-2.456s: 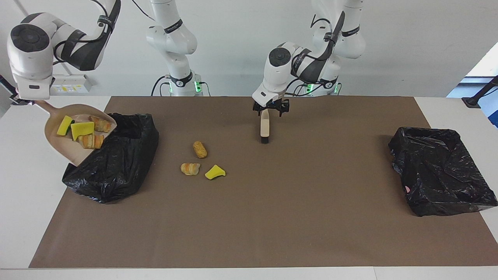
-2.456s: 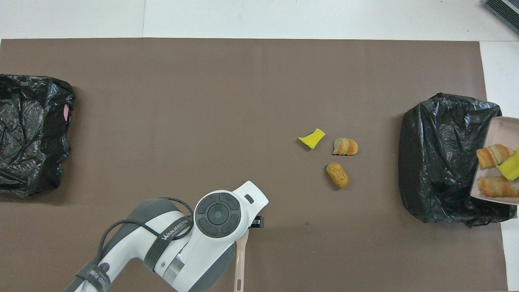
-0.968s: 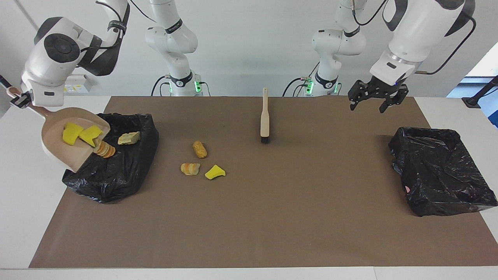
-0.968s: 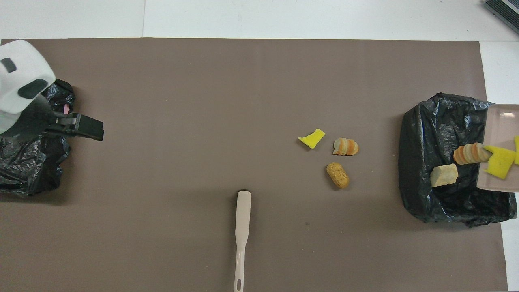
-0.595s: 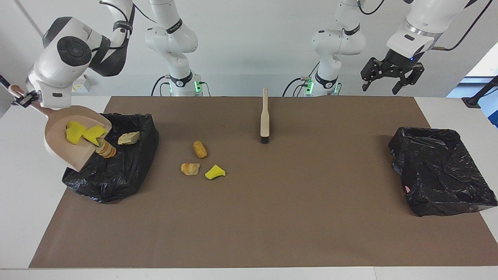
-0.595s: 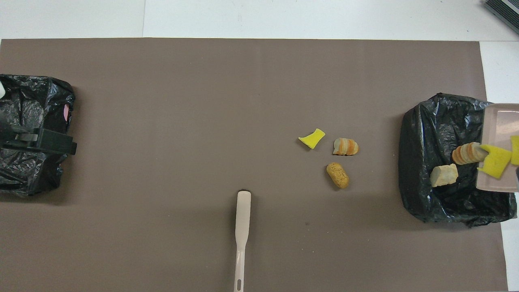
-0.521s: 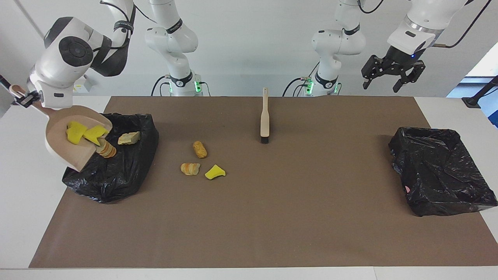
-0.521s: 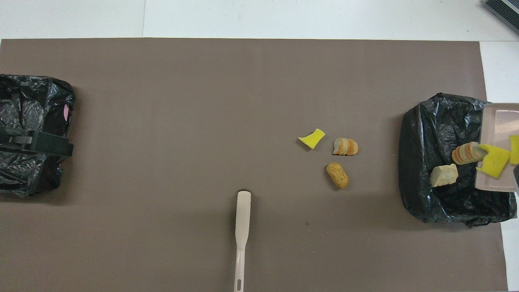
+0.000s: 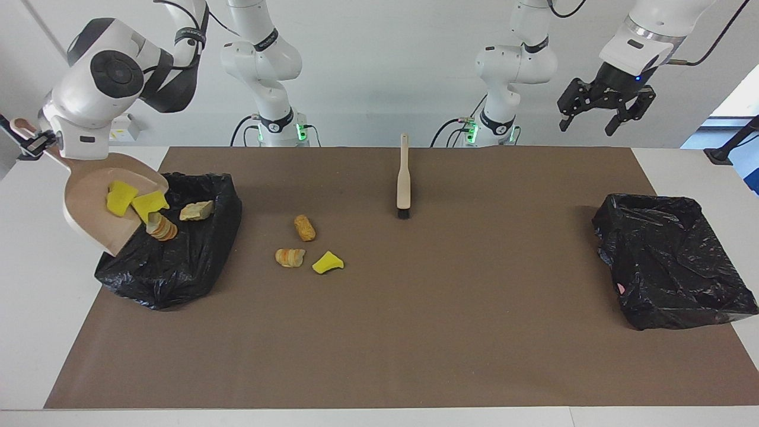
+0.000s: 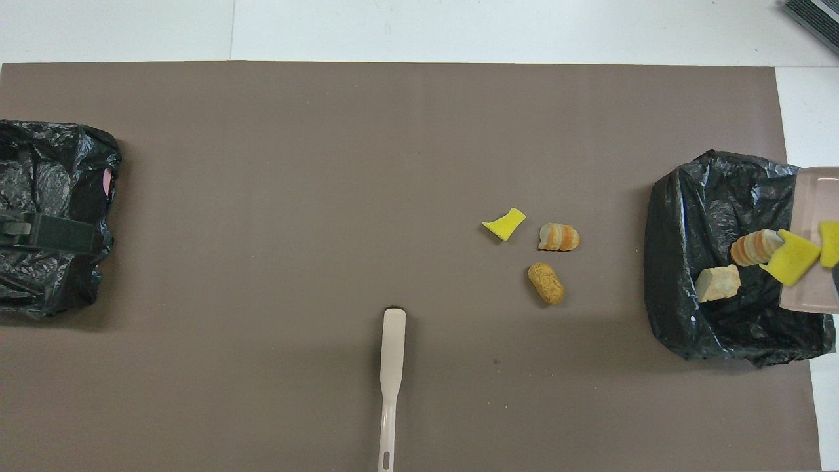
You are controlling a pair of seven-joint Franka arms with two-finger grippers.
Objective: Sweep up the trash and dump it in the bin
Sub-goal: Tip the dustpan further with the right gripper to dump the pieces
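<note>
My right tool (image 9: 37,144), upper left of frame, grips the dustpan (image 9: 89,201) handle, tipping light, tumbling trash (image 9: 136,204); left tool (image 9: 606,112) gapes.

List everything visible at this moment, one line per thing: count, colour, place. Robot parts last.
Sponge chunks: two, yellow, in the tilted dustpan.
Sponge chunk: one, yellow, on the mat.
Striped pastry: one, orange-tan, in the bin by the dustpan's lip.
Bread piece: one, pale tan, in that bin.
Pastry and peanut: one each, tan-orange, on the mat beside the loose sponge chunk.
Dustpan: one, beige, tipped over the bin.
Bins: two, black-bagged, one at each end of the table.
Brush: one, beige, on the mat.
Right pincer: shut on the dustpan's handle.
Left pincer: open, raised over the table's left-arm end.
</note>
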